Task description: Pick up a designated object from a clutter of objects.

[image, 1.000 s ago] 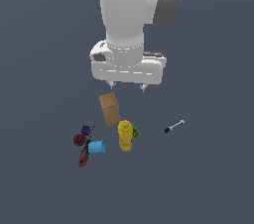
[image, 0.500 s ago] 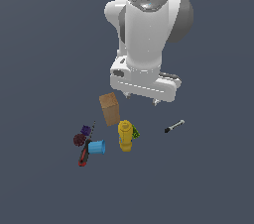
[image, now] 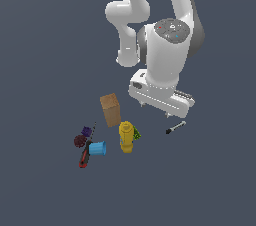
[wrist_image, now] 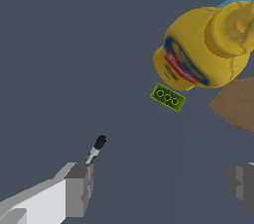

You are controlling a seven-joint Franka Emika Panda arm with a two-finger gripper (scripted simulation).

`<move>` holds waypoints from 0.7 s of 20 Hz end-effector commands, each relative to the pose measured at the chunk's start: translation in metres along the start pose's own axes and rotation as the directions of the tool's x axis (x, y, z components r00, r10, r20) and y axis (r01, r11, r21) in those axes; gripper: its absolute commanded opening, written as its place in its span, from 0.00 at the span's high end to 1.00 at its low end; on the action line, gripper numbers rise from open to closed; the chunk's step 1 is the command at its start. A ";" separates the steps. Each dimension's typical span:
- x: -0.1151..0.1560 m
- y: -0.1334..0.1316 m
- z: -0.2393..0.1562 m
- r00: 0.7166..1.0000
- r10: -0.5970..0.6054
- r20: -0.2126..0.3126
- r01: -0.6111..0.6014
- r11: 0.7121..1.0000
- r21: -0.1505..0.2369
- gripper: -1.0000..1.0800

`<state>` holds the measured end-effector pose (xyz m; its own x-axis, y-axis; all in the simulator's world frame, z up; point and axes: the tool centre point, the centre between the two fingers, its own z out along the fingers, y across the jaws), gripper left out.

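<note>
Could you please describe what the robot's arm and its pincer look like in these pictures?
The arm is glossy white with rounded, bulbous segments and dark grey bands at the joints. One joint has a flat grey cap bearing small red and blue marks. The pincer has a boxy white body with short grey fingers, blocky and square-ended in the wrist view. No cables show.

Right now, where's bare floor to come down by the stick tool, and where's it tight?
Bare floor rings the stick tool, including the gap toward the yellow bottle. Crowded: tan box, bottle, green brick, blue cup, screwdriver.
</note>
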<state>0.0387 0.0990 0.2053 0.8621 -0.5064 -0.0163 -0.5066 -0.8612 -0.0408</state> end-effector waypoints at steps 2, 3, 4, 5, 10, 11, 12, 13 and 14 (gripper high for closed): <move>-0.008 -0.015 0.018 0.998 0.067 0.001 -0.067 0.998 -0.003 0.04; -0.010 -0.019 0.023 0.996 0.085 0.001 -0.085 0.996 -0.004 0.04; -0.013 -0.023 0.028 0.995 0.104 0.001 -0.104 0.995 -0.005 0.04; -0.015 -0.027 0.033 0.993 0.122 0.001 -0.122 0.992 -0.007 0.04; -0.029 -0.046 0.058 0.977 0.214 -0.002 -0.214 0.977 -0.013 0.04; -0.031 -0.050 0.063 0.973 0.232 -0.003 -0.232 0.973 -0.014 0.04; -0.034 -0.053 0.068 0.968 0.250 -0.004 -0.250 0.968 -0.015 0.04; -0.037 -0.057 0.073 0.963 0.268 -0.005 -0.268 0.963 -0.016 0.04; -0.040 -0.060 0.078 0.958 0.285 -0.006 -0.286 0.958 -0.017 0.04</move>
<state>0.0362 0.1675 0.1377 0.7026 -0.7112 -0.0221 -0.7116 -0.7024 -0.0195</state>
